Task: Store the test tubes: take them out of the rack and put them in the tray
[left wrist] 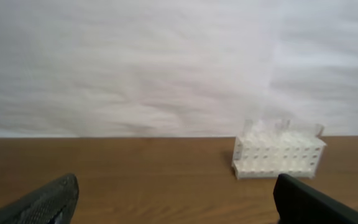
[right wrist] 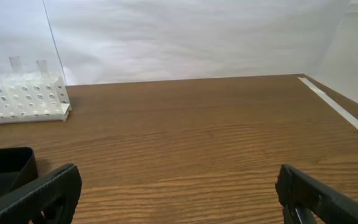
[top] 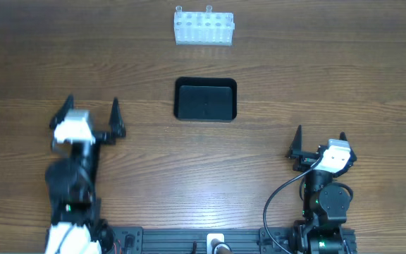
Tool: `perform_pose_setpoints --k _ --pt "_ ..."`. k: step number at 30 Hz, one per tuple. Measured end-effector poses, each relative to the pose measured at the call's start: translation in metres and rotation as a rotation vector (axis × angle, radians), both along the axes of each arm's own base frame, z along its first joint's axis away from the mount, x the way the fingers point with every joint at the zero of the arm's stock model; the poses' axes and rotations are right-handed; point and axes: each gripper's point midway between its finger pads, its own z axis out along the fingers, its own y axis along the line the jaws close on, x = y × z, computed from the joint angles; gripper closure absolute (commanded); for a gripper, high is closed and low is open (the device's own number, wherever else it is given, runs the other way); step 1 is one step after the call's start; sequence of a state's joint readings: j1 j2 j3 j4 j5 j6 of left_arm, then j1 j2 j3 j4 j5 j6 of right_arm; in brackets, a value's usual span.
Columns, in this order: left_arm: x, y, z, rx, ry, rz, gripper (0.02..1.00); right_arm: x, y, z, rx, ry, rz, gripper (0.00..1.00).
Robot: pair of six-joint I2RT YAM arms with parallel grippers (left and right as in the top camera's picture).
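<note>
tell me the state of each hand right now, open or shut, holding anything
left hand: open, holding nothing
right hand: open, holding nothing

Tray [top: 206,99] lay ahead-right of left gripper [top: 91,103], ahead-left of right gripper [top: 321,132]. Test tube rack [top: 204,28] stood beyond tray, test tubes [top: 180,10] in it.

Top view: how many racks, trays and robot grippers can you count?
rack: 1
tray: 1
grippers: 2, the left gripper and the right gripper
Total: 4
</note>
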State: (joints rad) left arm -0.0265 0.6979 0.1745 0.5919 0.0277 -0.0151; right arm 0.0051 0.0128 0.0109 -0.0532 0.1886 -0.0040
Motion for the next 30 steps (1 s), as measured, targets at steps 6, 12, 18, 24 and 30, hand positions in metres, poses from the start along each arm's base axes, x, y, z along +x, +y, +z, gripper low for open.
perform_pose_setpoints --k 6,12,18,24,30 --pt "0.07 -0.01 0.031 0.003 0.062 -0.045 0.018 0.0 0.0 0.0 0.0 0.0 0.0 0.009" --pt "0.142 -0.049 0.03 0.01 0.171 -0.132 0.018 0.0 0.0 0.0 0.0 0.0 0.0 0.009" --pt "0.201 -0.104 0.003 0.035 0.299 -0.196 0.02 0.0 0.0 0.0 0.0 0.0 0.0 0.009" --pt "0.243 -0.144 -0.024 0.041 0.38 -0.192 0.02 0.0 0.0 0.0 0.0 0.0 0.0 0.009" --pt "0.273 -0.16 -0.044 0.046 0.435 -0.168 0.02 0.0 0.0 0.0 0.0 0.0 0.0 0.009"
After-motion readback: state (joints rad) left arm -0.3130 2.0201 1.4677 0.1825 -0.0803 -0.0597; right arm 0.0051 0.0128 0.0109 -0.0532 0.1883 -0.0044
